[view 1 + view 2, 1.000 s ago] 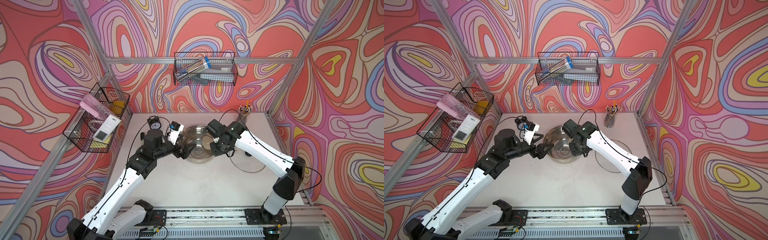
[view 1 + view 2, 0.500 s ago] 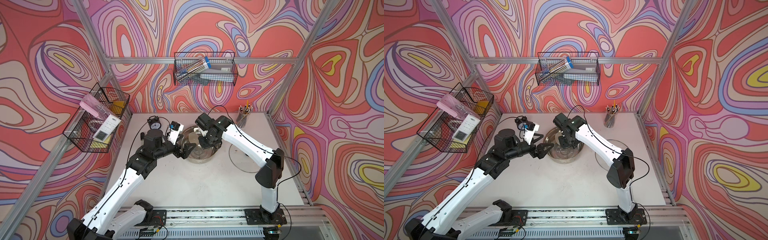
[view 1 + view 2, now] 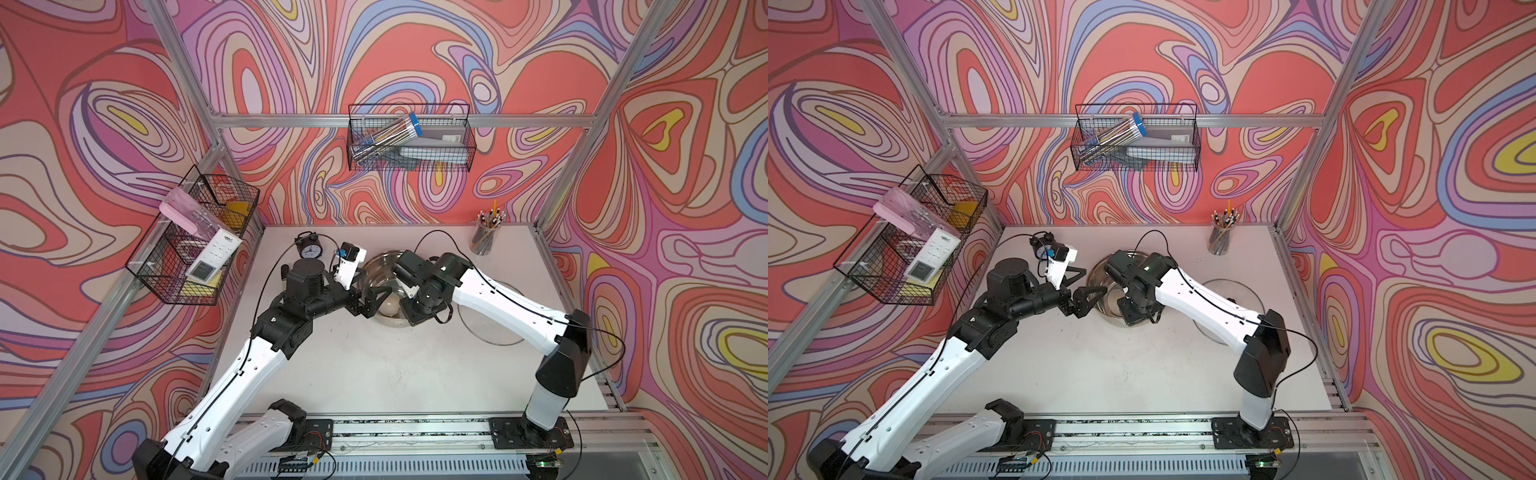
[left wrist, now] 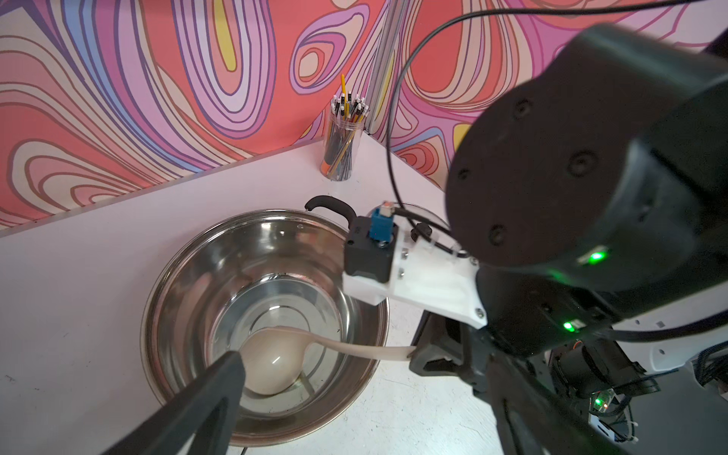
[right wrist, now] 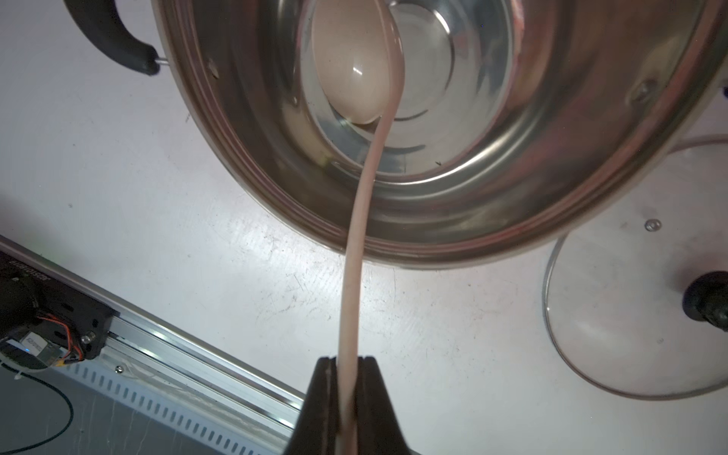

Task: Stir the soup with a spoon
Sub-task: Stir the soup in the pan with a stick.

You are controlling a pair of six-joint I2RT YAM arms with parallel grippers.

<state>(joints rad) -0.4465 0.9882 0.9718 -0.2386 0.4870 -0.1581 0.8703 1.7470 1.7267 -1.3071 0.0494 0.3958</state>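
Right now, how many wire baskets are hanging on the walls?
2. The left basket hangs on the left wall's frame. The back basket hangs on the back wall's rail. I see no others, and none seems hidden.

Swirling coral, lilac and cream wallpaper [image 3: 415, 50] wraps three sides behind an aluminium frame [image 3: 399, 121], with one black wire basket [image 3: 415, 169] hanging at twelve o'clock and a second wire basket [image 3: 174, 291] at ten, above an evenly lit, scuffed white tabletop [image 3: 374, 365].
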